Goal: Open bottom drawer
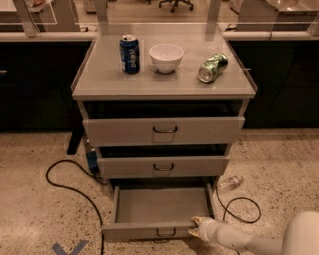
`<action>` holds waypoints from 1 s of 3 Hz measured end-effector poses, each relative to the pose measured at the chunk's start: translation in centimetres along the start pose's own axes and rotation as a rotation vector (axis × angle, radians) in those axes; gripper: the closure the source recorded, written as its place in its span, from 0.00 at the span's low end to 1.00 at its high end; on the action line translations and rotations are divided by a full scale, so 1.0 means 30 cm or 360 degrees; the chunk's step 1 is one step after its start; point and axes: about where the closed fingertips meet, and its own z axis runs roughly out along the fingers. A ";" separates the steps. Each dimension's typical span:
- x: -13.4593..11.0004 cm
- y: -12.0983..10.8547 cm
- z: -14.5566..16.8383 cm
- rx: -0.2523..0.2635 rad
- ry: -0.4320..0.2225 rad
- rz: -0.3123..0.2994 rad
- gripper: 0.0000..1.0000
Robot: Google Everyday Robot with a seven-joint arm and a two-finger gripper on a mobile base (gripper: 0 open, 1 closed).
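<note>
An office or lab: a grey drawer cabinet (164, 130) on speckled floor (40, 219), dark counters (40, 79) behind, a swivel chair (174, 4) far back, loose cables (64, 185). The gripper (198, 227) sits at the bottom drawer (144, 232)'s near right corner.
</note>
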 end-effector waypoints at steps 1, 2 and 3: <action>-0.001 -0.001 -0.002 0.0000 0.0000 0.0000 1.00; 0.011 0.020 -0.009 0.0006 -0.0007 -0.0005 1.00; 0.007 0.017 -0.017 0.0006 -0.0007 -0.0005 1.00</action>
